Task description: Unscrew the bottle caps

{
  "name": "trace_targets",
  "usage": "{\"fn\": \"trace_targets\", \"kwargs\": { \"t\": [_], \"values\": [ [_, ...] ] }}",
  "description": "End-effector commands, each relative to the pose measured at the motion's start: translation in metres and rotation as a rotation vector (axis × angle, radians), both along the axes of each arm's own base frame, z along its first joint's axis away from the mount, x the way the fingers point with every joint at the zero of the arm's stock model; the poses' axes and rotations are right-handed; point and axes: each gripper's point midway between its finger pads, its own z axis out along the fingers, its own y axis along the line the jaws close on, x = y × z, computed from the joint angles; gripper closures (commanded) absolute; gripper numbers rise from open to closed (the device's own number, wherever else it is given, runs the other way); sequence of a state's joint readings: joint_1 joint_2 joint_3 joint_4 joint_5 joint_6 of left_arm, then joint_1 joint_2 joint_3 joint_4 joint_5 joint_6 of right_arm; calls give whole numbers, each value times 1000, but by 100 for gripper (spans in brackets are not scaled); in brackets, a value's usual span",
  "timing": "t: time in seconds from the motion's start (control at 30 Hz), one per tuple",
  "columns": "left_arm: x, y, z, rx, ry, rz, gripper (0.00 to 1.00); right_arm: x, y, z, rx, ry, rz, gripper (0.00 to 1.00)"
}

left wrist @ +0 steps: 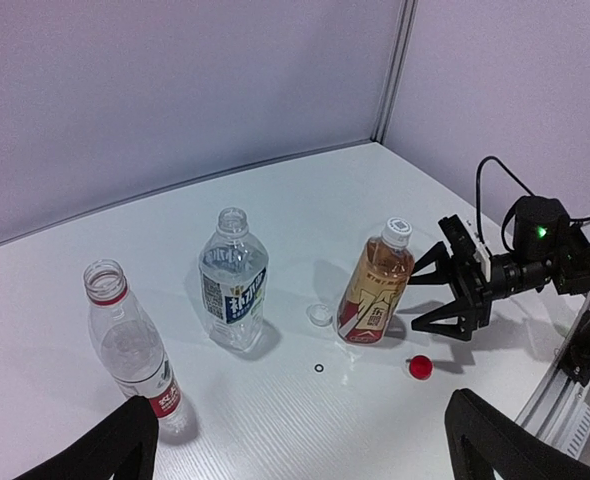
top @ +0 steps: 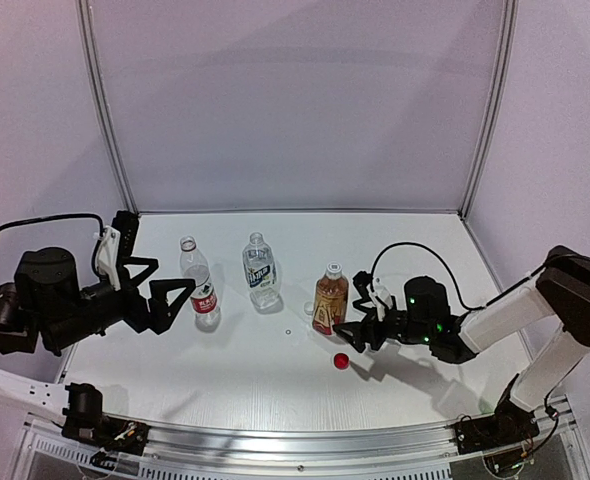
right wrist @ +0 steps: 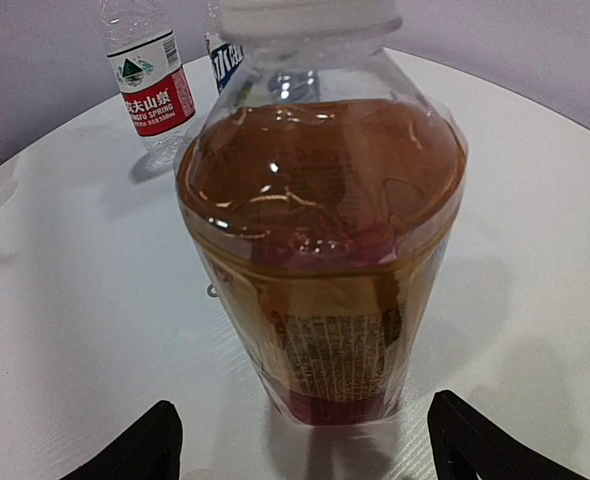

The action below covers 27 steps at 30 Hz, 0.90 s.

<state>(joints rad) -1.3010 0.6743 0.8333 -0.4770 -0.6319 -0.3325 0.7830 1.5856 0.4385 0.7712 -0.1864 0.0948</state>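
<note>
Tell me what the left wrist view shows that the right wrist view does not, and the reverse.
Only the left wrist view: the red cap loose on the table, a whitish cap beside the amber bottle, the open necks of the red-label bottle and blue-label bottle, and the right gripper seen whole, open, facing the amber bottle. Only the right wrist view: the fine print on the amber bottle's label, close up. Both: the amber bottle with its white cap on, plus the red-label bottle and part of the blue-label bottle.
</note>
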Motion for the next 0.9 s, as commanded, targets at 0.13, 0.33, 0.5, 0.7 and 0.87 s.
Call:
{"fn": "trace_targets", "kwargs": {
  "t": [0.13, 0.33, 0.5, 0.7, 0.87],
  "values": [
    [0, -2, -2, 12, -17, -12, 2, 1, 8, 21, 147, -163, 36, 12],
    [0, -6, -2, 9, -23, -25, 2, 5, 7, 12, 203, -250, 18, 9],
    [-1, -9, -2, 6, -28, -36, 2, 13, 13, -4, 183, -251, 13, 10],
    [0, -13, -4, 14, -33, -40, 2, 22, 9, 3, 168, -296, -31, 11],
    [1, -16, -5, 21, -36, -42, 2, 27, 10, 15, 176, -341, -43, 11]
  ]
}}
